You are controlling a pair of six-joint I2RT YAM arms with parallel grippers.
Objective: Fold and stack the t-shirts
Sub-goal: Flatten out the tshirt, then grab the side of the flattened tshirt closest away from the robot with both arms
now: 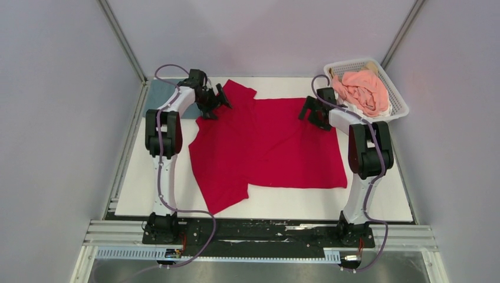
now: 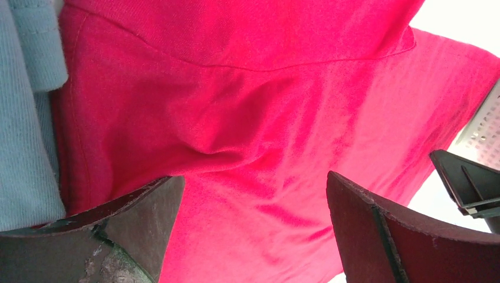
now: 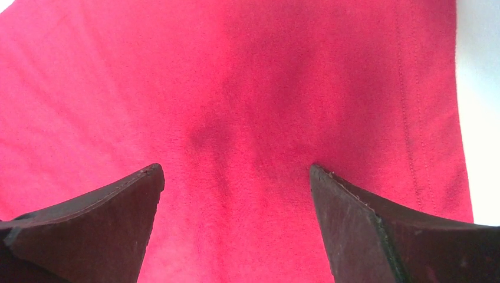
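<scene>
The red t-shirt (image 1: 271,147) lies spread on the worktop (image 1: 295,206), beneath both claws. The left claw (image 2: 253,177) and right claw (image 3: 236,168) gape wide, gripping nothing. A grey-blue t-shirt (image 2: 23,135) lies just outside the left claw. A pinch drifting that way might snag it too and drag both shirts.

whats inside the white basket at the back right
A bunched salmon-pink t-shirt fills the white basket, heaped above its rim. A sliver of white peeks out under its near edge, perhaps more cloth. Anything deeper is covered.
</scene>
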